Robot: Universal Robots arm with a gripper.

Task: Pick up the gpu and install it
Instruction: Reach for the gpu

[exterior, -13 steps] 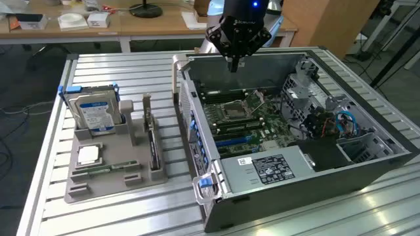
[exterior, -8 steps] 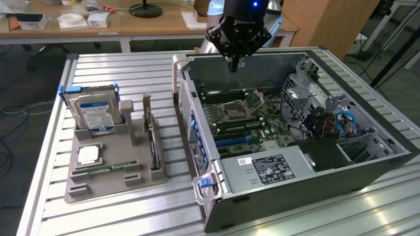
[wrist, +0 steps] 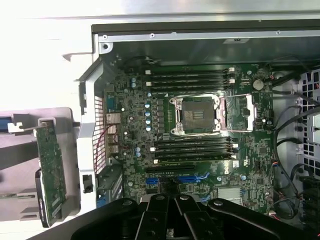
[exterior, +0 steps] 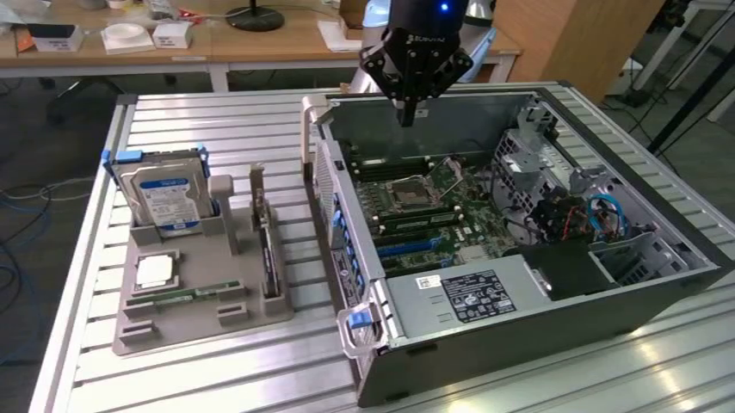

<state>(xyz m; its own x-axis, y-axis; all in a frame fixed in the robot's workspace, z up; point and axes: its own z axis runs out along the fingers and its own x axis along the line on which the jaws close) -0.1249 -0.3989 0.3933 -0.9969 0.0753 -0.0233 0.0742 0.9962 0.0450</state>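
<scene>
The gpu (exterior: 268, 258) stands on edge in a slot of the grey holder (exterior: 195, 325), to the exterior view's left of the open computer case (exterior: 552, 331). In the wrist view the gpu (wrist: 51, 170) shows as a green board just outside the case wall. My gripper (exterior: 408, 114) hangs shut and empty above the far end of the case, over the motherboard (exterior: 431, 215), well away from the gpu. The wrist view has the gripper (wrist: 170, 199) above the blue expansion slots (wrist: 185, 178) and near the bare CPU socket (wrist: 197, 114).
The holder also carries a silver hard drive (exterior: 168, 198) with a blue-white label, a processor chip (exterior: 155, 269) and a green memory stick (exterior: 189, 295). Everything rests on a slatted metal table (exterior: 230, 120). A power supply (exterior: 471, 297) and cables (exterior: 597, 215) occupy the case's near end.
</scene>
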